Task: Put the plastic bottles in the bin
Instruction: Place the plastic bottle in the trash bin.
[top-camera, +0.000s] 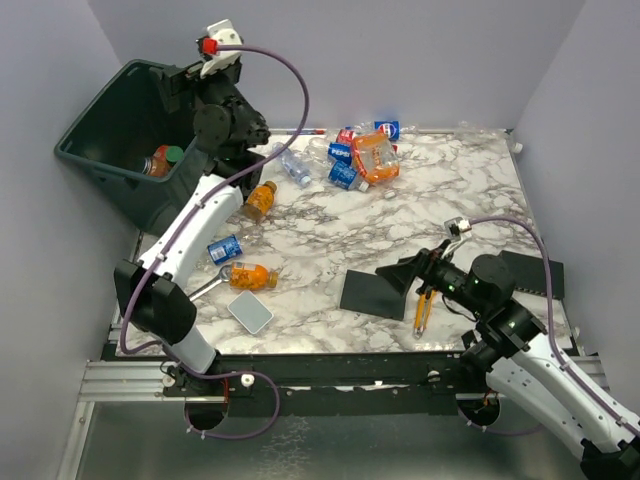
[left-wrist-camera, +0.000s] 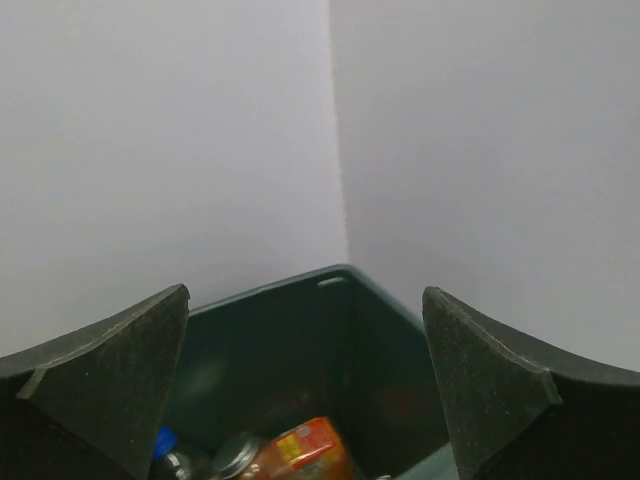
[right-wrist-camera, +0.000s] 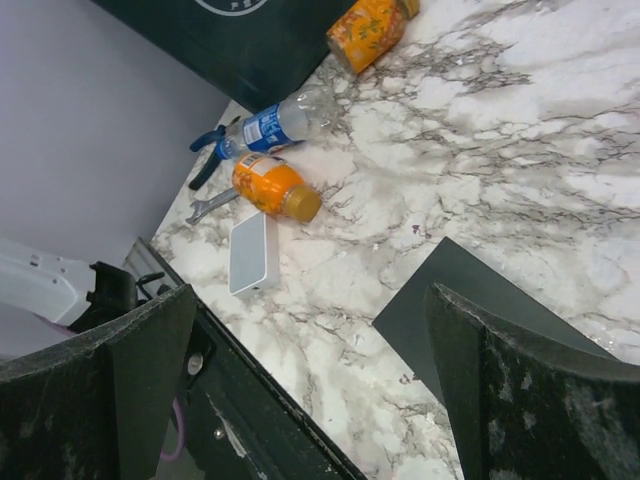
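Two claws gape wide, both empty.
Left claw (left-wrist-camera: 306, 291) over the square tapered grey-green plastic bin (top-camera: 105, 175) containing orange-labelled bottles (top-camera: 160, 162); right claw (right-wrist-camera: 311, 290) above the marbled desk (top-camera: 450, 200), where crushed clear plastic bottles (top-camera: 350, 160) lie scattered.

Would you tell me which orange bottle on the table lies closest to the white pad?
The orange bottle just behind the white pad, beside the wrench; the other orange bottle lies farther back, by the bin.

Marbled counter (right-wrist-camera: 500, 150): orange bottle (right-wrist-camera: 277, 187), blue-labelled clear bottle (right-wrist-camera: 270, 125), wrench (right-wrist-camera: 212, 206), white slab (right-wrist-camera: 249, 252), black pad (right-wrist-camera: 470, 310); second orange bottle (right-wrist-camera: 368, 28) beside bin (right-wrist-camera: 250, 45).
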